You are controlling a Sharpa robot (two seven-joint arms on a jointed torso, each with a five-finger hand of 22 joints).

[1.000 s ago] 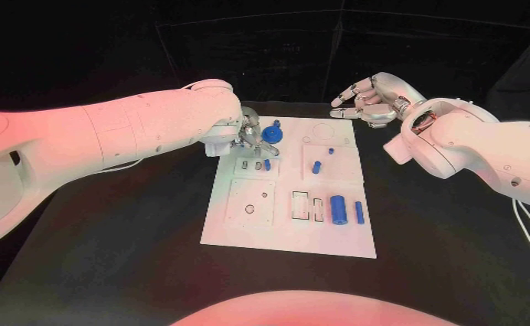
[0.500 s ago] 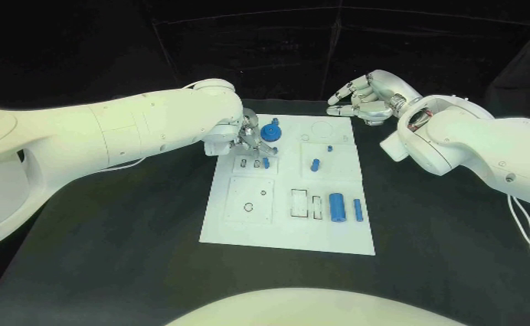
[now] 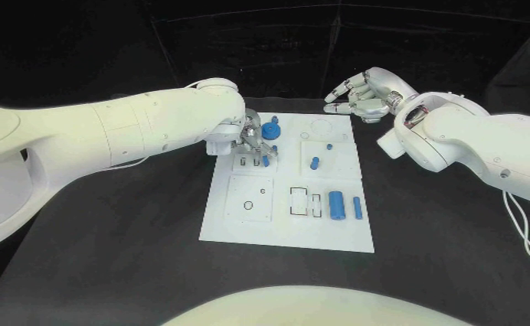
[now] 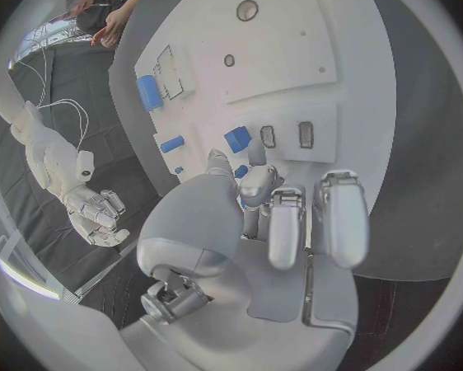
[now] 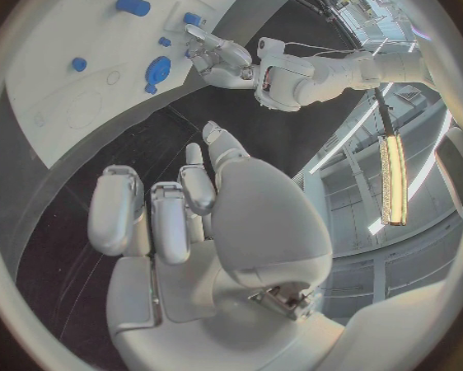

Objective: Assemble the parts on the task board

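The white task board (image 3: 249,226) lies in the middle of the table. My left hand (image 3: 252,139) hovers low over its far left corner, beside a round blue knob (image 3: 274,134). Thumb and finger hold nothing just above the board. A short blue block (image 3: 266,162) stands next to two narrow slots (image 4: 306,133). A blue peg (image 3: 315,163) and a tiny blue piece (image 3: 329,147) sit mid-board. A thick blue cylinder (image 3: 335,205) and a thinner one (image 3: 357,207) lie near the right edge. My right hand (image 3: 364,96) hangs beyond the far edge, fingers loosely bent, holding nothing.
A square plate with two holes (image 3: 250,197) takes up the board's near left. Round outlines (image 3: 322,128) mark its far right corner. Black table (image 3: 122,265) surrounds the board on all sides. My left arm (image 3: 132,131) crosses the left half of the table.
The right hand has drifted slightly farther from the board. The left hand stays at the same spot by the round knob.
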